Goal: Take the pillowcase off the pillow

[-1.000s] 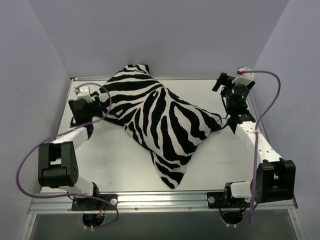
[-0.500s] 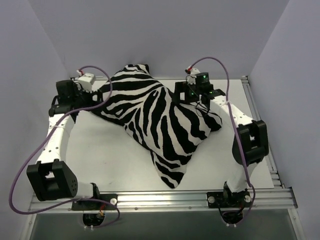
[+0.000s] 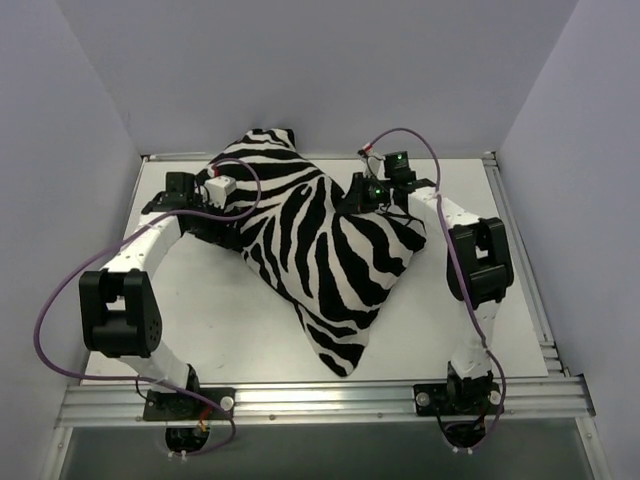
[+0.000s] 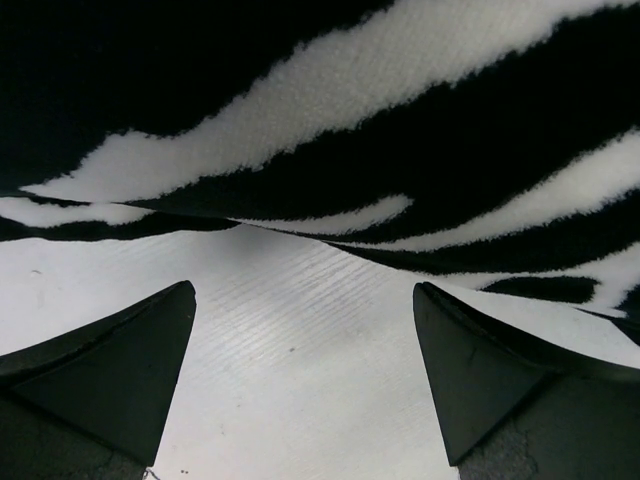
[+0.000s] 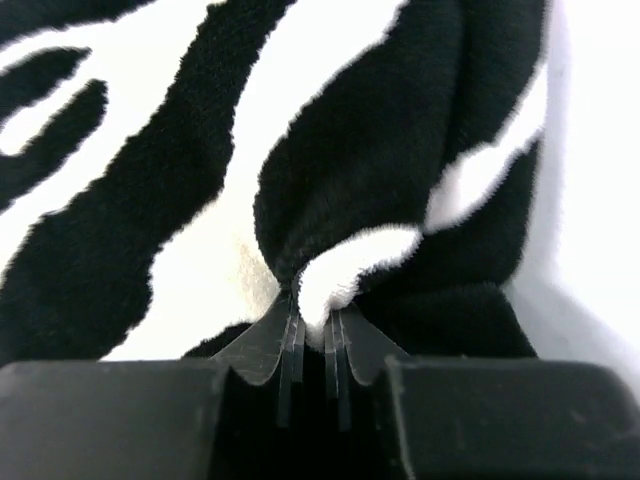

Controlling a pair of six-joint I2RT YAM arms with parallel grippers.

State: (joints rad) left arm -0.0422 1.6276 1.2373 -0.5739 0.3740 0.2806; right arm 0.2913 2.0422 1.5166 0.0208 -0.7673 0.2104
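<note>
The zebra-striped pillowcase (image 3: 310, 240) lies puffed up in the middle of the table, one corner toward the near edge. The pillow is hidden inside it. My right gripper (image 3: 358, 196) is at the cover's upper right edge. In the right wrist view it (image 5: 312, 320) is shut on a small raised fold of the pillowcase (image 5: 350, 190). My left gripper (image 3: 228, 226) is low at the cover's left edge. In the left wrist view it (image 4: 304, 290) stands wide open over the bare table, and the pillowcase (image 4: 400, 130) sits just beyond the fingertips without touching them.
The pale table (image 3: 230, 320) is walled in by grey panels at the back and both sides. An aluminium rail (image 3: 320, 400) with the arm bases runs along the near edge. Purple cables (image 3: 45, 320) loop beside each arm.
My right gripper moved a little left onto the cover's upper right edge and shut on a fold of it. My left gripper swung right and down to the cover's left edge, still open.
</note>
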